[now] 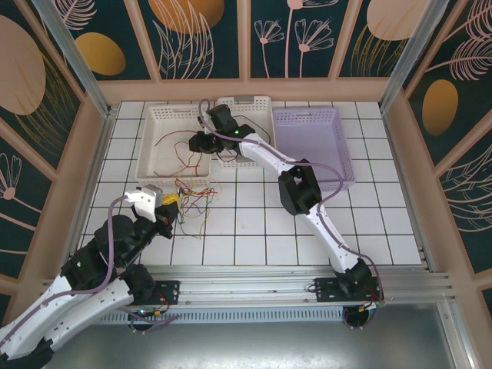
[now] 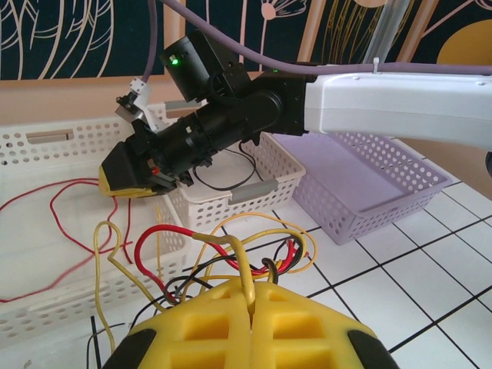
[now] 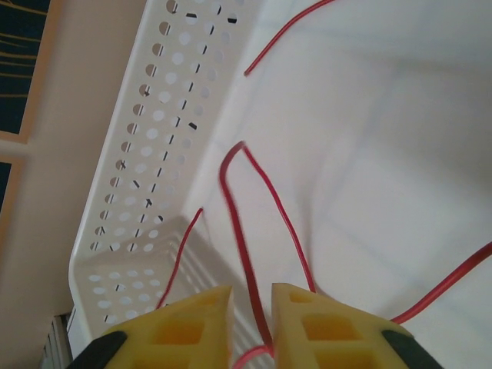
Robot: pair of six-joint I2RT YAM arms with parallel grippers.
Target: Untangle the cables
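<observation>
A tangle of red, black and yellow cables (image 1: 192,196) lies on the white tiles just in front of the left white basket (image 1: 151,115). My left gripper (image 1: 171,201) is shut on one yellow cable (image 2: 244,261) of that tangle, which arches up from between the yellow fingers (image 2: 207,323). My right gripper (image 1: 198,143) hangs over the left white basket. Its jaws stand a little apart, and a loose red cable (image 3: 234,207) runs through the gap down onto the basket floor. More red cable (image 1: 163,146) lies in that basket.
A second white basket (image 1: 246,101) stands behind the right arm with a black cable (image 2: 231,183) in it. A purple basket (image 1: 307,115) sits at the back right. The right arm stretches diagonally across the table's middle.
</observation>
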